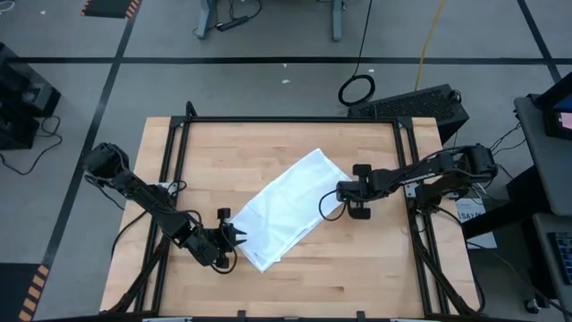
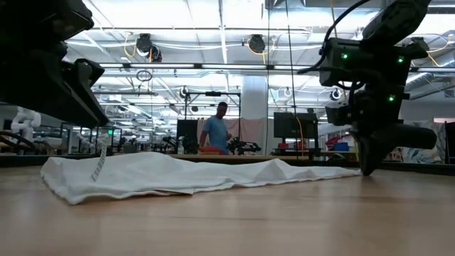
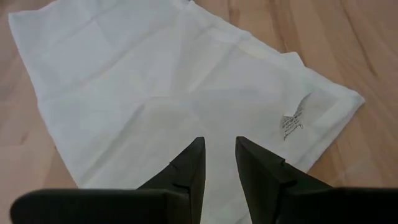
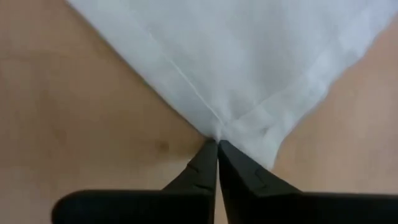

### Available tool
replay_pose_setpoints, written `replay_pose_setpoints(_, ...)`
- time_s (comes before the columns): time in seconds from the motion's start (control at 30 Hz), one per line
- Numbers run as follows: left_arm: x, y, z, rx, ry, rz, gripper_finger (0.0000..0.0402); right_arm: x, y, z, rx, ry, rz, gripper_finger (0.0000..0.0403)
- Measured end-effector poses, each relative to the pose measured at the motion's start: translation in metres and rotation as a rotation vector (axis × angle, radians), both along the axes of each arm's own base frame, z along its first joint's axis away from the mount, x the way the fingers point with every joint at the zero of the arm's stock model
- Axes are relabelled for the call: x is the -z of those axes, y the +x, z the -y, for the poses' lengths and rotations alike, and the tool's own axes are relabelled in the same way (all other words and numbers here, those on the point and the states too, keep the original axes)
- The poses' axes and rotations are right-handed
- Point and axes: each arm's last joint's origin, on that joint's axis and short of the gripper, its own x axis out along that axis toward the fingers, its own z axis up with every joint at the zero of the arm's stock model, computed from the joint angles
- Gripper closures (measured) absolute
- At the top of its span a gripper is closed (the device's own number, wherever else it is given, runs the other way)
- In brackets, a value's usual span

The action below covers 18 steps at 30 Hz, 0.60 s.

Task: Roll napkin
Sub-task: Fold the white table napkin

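Observation:
The white napkin (image 1: 290, 210) lies folded into a long strip on the wooden table, slanting from the near left to the far right. It carries a small printed tag (image 3: 293, 119) near one corner. My left gripper (image 3: 219, 146) is open over the strip's near-left end (image 1: 255, 250); whether it touches the cloth, I cannot tell. My right gripper (image 4: 217, 143) is shut on the napkin's right-hand edge at the strip's far-right end. In the low view it stands fingertips down (image 2: 366, 169) at the cloth's end. My right gripper pinches the napkin's edge (image 4: 219, 129) between its two fingertips, where a crease meets a folded-over hem. More than one layer seems caught. The fingers slant down from the table's right side. The cloth lies slack on the table.
A black metal frame (image 1: 179, 143) runs round the wooden table top. Bare wood (image 1: 357, 268) lies to the near right and the far left (image 1: 232, 152) of the napkin. A person (image 2: 215, 131) stands far behind the table in the room.

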Motion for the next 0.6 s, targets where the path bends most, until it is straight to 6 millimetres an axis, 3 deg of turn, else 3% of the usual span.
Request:
replay_pose_setpoints(0.37,0.0000,0.0000,0.0000,-0.001,-0.001,0.000,0.0306,-0.0071,0.0046,-0.0007,-0.022,0.037,-0.004,0.0401)
replay_pose_setpoints(0.6,0.0071,-0.0014,-0.0014,-0.019,0.003,-0.034,0.0306,-0.0078,0.0044,0.0016,0.002,-0.043,-0.001,0.0401)
